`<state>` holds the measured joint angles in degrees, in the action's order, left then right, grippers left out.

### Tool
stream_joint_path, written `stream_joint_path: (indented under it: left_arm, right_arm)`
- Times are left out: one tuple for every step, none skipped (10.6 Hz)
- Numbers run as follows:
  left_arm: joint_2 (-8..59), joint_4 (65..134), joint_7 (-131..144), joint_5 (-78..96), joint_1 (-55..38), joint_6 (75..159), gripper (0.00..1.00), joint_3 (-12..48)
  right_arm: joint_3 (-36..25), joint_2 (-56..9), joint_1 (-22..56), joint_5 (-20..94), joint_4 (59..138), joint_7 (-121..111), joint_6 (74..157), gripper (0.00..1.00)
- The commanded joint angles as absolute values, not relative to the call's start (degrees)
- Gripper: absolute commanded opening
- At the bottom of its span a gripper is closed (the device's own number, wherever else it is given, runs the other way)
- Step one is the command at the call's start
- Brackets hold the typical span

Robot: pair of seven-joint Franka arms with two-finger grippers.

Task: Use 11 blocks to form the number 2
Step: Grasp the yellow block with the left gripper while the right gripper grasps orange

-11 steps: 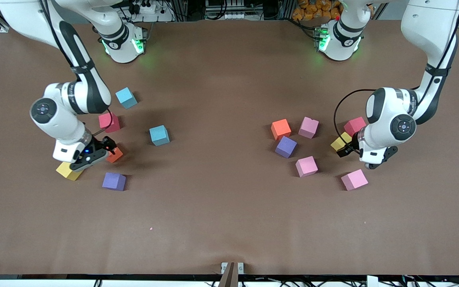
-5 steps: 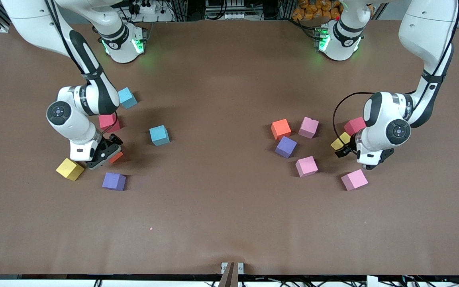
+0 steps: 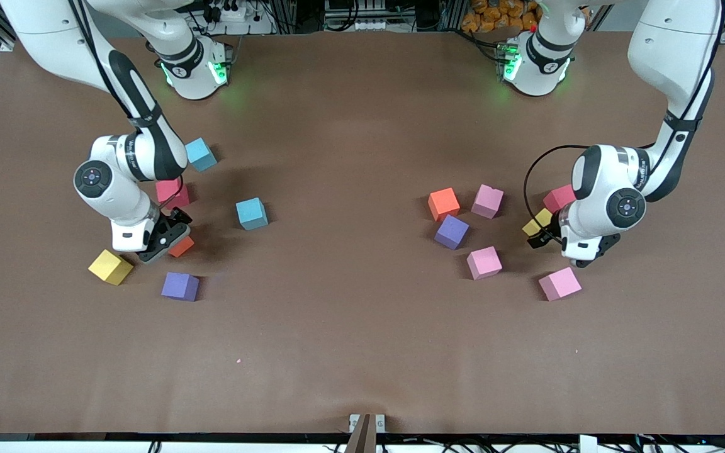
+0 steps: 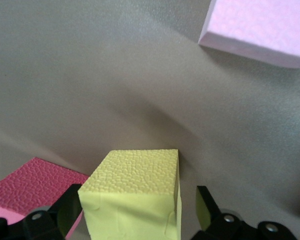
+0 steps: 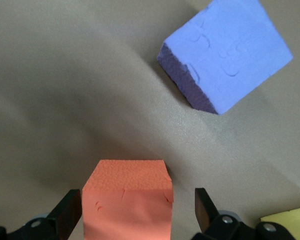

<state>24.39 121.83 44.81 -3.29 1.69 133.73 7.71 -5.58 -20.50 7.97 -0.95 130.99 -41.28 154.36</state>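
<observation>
L hand (image 4: 135, 220) astride yellow block (image 4: 135, 197), R hand (image 5: 132, 217) astride orange block (image 5: 127, 200) (both agape, ungripped).

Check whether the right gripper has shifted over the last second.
Yes. The right gripper, open, left the yellow block and now straddles the orange block.

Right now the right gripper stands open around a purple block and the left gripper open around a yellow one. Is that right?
Not quite. In the right wrist view the right gripper stands open around an orange block; the purple block lies apart. The left gripper is indeed open around a yellow block.
</observation>
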Motion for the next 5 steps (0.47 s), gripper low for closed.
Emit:
stream_joint_path:
  left_arm:
    - [24.17,123.05,46.76,-5.19,1.67,134.3,1.0,7.91]
    - [24.17,123.39,46.76,-5.27,1.58,134.3,1.0,7.91]
    - [24.17,123.4,46.67,-5.62,1.5,134.21,0.87,7.91]
    - [24.17,123.4,46.67,-6.67,1.49,134.03,0.29,8.0]
    - [24.08,123.4,46.84,-6.68,1.15,133.95,0.04,8.0]
  right_arm:
    - [-5.1,-20.04,7.12,-0.79,132.27,-42.98,155.13,1.0]
    - [-5.18,-20.04,7.03,-0.79,132.28,-43.07,155.3,1.0]
    - [-5.19,-20.21,6.86,-0.79,132.28,-42.98,156.09,1.0]
    - [-5.19,-20.82,6.59,-0.79,132.28,-42.98,156.18,1.0]
    - [-5.19,-20.92,5.72,-0.79,132.36,-43.07,156.27,1.0]
